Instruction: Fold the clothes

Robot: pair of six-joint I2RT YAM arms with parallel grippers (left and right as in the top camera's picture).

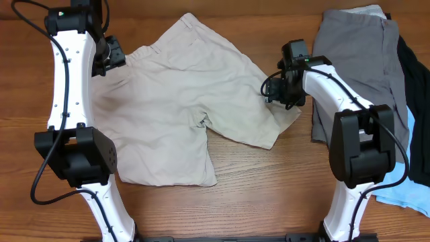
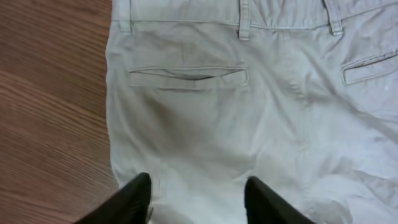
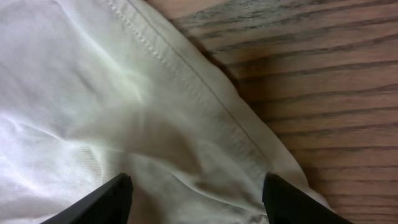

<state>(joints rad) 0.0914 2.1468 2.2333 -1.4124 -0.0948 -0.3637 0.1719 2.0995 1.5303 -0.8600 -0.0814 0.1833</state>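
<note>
The beige shorts [image 1: 181, 101] lay spread flat across the middle and left of the table [image 1: 269, 195]. My left tool [image 2: 198, 183] hung over their waist end, below a back pocket [image 2: 186, 76], fingers apart. My right tool [image 3: 198, 183] sat at the far leg's hem, fingers likewise apart. Grey shorts [image 1: 353, 60] lay just beyond, to the right.

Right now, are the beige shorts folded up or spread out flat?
Spread out. The beige shorts lie flat on the table, both legs splayed apart, a back pocket showing; neither leg is folded over.
</note>
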